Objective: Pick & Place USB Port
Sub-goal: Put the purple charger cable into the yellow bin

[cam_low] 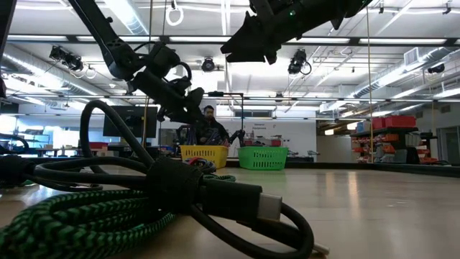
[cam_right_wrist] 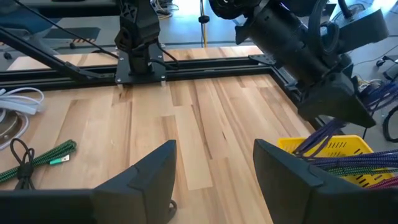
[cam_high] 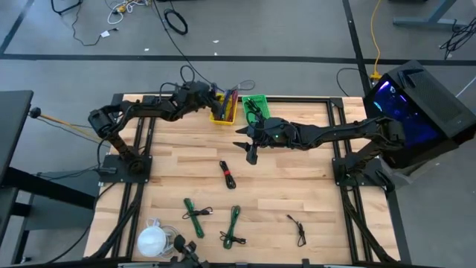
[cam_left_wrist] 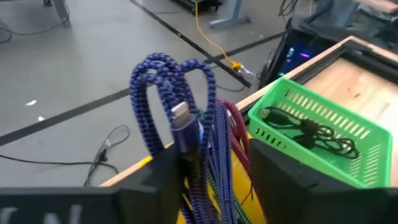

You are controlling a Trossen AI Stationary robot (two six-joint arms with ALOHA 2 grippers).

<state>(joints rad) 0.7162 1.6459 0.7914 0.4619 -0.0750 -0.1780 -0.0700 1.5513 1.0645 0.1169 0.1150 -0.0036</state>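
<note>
My left gripper (cam_high: pixel 212 97) hovers over the yellow basket (cam_high: pixel 222 113) at the table's far edge. It is open (cam_left_wrist: pixel 214 155), with a blue braided USB cable (cam_left_wrist: pixel 180 81) standing in loops between its fingers. The cable's silver plug (cam_left_wrist: pixel 180 114) shows, and its strands run down into the basket (cam_right_wrist: pixel 336 146) among red and green cables. My right gripper (cam_high: pixel 251 154) hangs open (cam_right_wrist: pixel 214 149) and empty above the table's middle, just near of the green basket (cam_high: pixel 256 108). My left gripper stands around the blue cable's strands (cam_left_wrist: pixel 208 168), slanting down from the table's left. One strand lies close to a finger (cam_left_wrist: pixel 158 180). I cannot tell whether the fingers touch it. The cable's lower part (cam_right_wrist: pixel 320 134) runs into the yellow basket.
The green basket (cam_left_wrist: pixel 317 130) holds a black cable (cam_left_wrist: pixel 311 134). On the table lie a black-and-red cable (cam_high: pixel 227 174), two green cables (cam_high: pixel 195 216) (cam_high: pixel 233 227), a thin black cable (cam_high: pixel 297 227) and a white round thing (cam_high: pixel 152 240). A person sits beyond the far edge (cam_low: pixel 210 126).
</note>
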